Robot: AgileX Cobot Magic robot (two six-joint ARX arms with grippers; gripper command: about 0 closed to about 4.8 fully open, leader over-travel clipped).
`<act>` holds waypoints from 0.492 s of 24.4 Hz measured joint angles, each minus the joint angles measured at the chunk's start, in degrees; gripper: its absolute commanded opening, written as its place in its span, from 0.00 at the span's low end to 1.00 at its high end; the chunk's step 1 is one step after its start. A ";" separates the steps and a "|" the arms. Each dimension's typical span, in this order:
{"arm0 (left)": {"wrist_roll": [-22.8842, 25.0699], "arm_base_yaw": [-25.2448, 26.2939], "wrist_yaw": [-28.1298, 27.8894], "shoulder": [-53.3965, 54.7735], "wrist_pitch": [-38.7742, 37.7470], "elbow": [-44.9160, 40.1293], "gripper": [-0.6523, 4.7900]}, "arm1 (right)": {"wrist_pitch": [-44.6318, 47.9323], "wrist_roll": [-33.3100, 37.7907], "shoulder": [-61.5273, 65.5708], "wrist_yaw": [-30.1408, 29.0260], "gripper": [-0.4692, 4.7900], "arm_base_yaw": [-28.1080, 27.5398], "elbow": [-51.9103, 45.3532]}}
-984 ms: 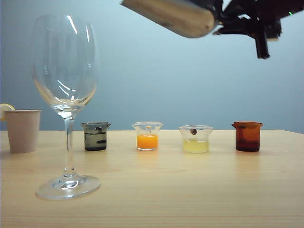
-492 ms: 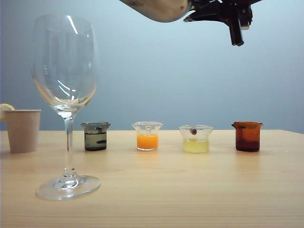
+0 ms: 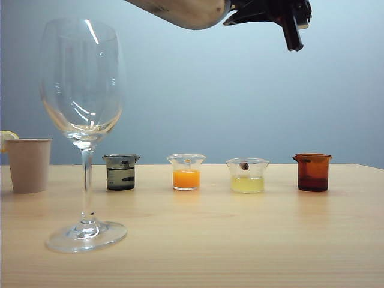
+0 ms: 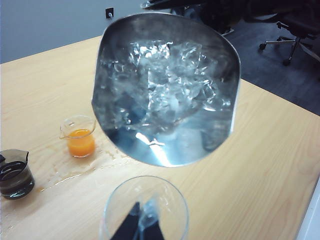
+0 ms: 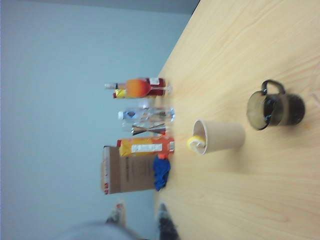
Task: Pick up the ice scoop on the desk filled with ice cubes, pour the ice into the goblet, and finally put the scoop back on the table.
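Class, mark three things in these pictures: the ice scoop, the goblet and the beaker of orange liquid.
ice scoop point(image 4: 165, 90): left wrist view, on the ice-filled inside of its trough.
goblet point(image 3: 81, 84): exterior view, on the middle of its bowl.
beaker of orange liquid point(image 3: 186, 178): exterior view, on the orange liquid.

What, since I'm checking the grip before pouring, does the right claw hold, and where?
High up, the right claw holds the ice scoop by its rear end.

No text or label can be read.
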 measured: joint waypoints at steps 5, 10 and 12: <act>0.00 0.00 0.00 -0.04 0.02 0.72 0.11 | -5.07 -3.13 -0.07 1.05 0.08 0.02 3.52; 0.00 0.00 0.00 -0.02 -1.75 0.72 0.11 | -7.15 -3.52 -0.07 2.32 0.08 1.81 3.50; 0.00 0.00 0.00 -0.02 -2.08 0.72 0.11 | -7.13 -4.13 -0.07 3.30 0.08 3.30 3.52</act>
